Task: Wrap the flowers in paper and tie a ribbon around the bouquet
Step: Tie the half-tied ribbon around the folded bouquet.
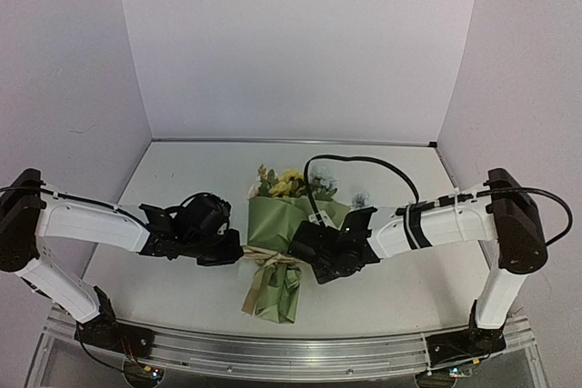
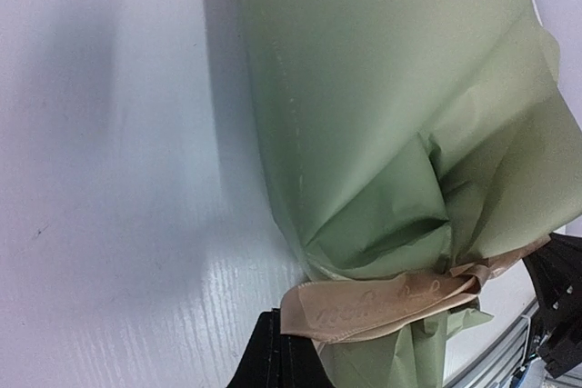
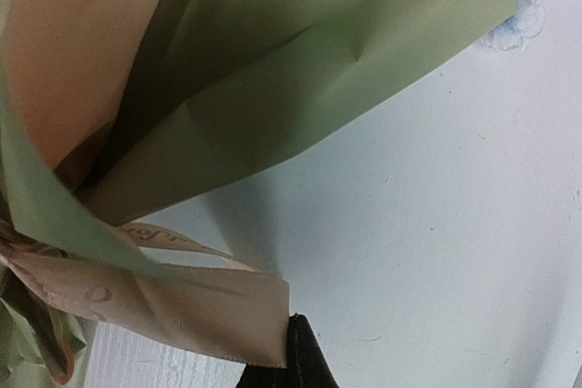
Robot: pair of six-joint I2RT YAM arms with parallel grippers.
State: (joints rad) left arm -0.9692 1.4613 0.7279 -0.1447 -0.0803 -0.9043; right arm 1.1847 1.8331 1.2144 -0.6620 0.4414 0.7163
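Left claw (image 2: 273, 356) is clamped shut. The ribbon (image 2: 382, 304) runs straight off its tips, so I take that end to be pinched there. Right claw (image 3: 293, 361) is closed too, the other tail meeting its tips. Between my two claws lies the bouquet (image 1: 280, 224), its flowers (image 1: 284, 181) pointing away beyond them. Wrapping looks done, so I judge this the tying step. Next I should draw both tails apart evenly to cinch the band. That ribbon is glossy, flat and faintly patterned. The paper (image 2: 364, 88) is matte olive, creased, tan inside, gathered into soft folds at the waist.
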